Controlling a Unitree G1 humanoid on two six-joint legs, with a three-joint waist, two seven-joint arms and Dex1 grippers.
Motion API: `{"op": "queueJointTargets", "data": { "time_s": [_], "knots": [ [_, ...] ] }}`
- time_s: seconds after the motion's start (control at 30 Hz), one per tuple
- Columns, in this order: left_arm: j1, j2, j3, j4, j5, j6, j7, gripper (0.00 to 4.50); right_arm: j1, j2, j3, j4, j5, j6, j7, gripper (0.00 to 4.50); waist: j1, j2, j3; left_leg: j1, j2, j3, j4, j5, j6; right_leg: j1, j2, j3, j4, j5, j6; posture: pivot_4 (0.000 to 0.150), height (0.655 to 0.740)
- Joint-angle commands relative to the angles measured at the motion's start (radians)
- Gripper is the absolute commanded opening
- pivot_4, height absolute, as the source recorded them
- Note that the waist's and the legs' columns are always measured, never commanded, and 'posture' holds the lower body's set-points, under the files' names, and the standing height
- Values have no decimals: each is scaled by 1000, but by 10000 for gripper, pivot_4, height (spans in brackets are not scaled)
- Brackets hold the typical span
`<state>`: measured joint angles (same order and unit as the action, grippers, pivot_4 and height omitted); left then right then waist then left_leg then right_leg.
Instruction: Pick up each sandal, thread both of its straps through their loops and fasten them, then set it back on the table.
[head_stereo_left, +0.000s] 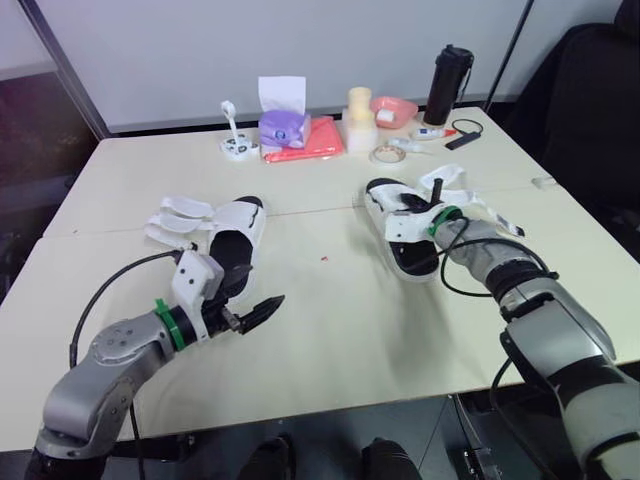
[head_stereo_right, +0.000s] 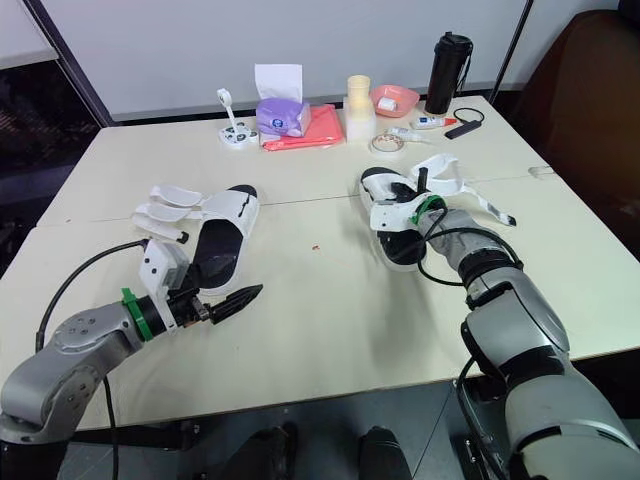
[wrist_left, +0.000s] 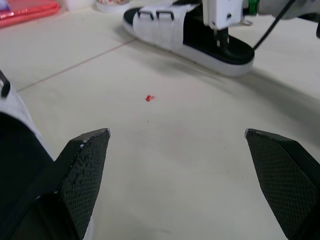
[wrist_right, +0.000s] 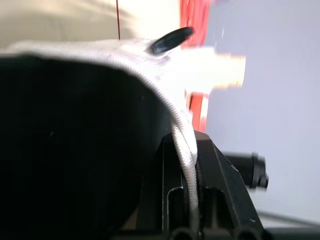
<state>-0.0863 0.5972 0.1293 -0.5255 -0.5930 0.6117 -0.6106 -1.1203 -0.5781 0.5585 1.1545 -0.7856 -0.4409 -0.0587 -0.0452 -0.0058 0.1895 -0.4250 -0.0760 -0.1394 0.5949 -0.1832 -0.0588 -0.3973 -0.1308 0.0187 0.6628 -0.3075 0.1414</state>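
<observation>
Right sandal (head_stereo_left: 400, 240) — rim pinched by right gripper (head_stereo_left: 408, 213), contact hidden | left gripper (head_stereo_left: 257, 312) — wide open, empty

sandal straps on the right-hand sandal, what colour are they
White straps over a black footbed; the left wrist view shows them best.

Pale cream rectangular table (head_stereo_left: 330, 330): panels butted together, thin seams crossing top. Plain light grey wall (head_stereo_left: 300, 40) behind far edge, evenly lit. Dark slanted metal post (head_stereo_left: 63, 70) at left; second dark slanted post (head_stereo_left: 512, 45) at right. Dark panel (head_stereo_left: 25, 130) beyond left post. Dark high-backed chair (head_stereo_left: 590, 110) at far right. Dark grey floor (head_stereo_left: 330, 445) below near edge.
</observation>
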Motion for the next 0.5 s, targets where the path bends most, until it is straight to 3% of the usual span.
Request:
{"op": "queueJointTargets", "data": {
  "time_s": [0.03,0.23,0.4,0.5],
  "knots": [
    [-7,9,2,-12,-9,0,-15,45000,44,-108,-52,-211,83,-237,45,473,1,0,0,0,0,0,0,0,0,0,0,0,0,0,0,1500,7400],
    [-32,2,-22,20,4,-10,-36,45000,162,-310,-66,-515,220,-679,187,473,-5,0,0,1,0,2,0,-1,2,0,0,1,0,0,0,1500,7400],
    [-56,-7,-43,46,13,-23,-49,45000,203,-397,-25,-599,338,-934,290,473,-1,0,0,3,1,2,1,-1,2,2,1,2,1,0,0,1500,7400],
    [-69,-12,-47,59,17,-28,-53,45000,204,-405,-7,-614,331,-1019,343,473,-1,0,0,4,1,3,1,-1,2,3,1,3,1,0,0,1500,7400]
  ]
}}
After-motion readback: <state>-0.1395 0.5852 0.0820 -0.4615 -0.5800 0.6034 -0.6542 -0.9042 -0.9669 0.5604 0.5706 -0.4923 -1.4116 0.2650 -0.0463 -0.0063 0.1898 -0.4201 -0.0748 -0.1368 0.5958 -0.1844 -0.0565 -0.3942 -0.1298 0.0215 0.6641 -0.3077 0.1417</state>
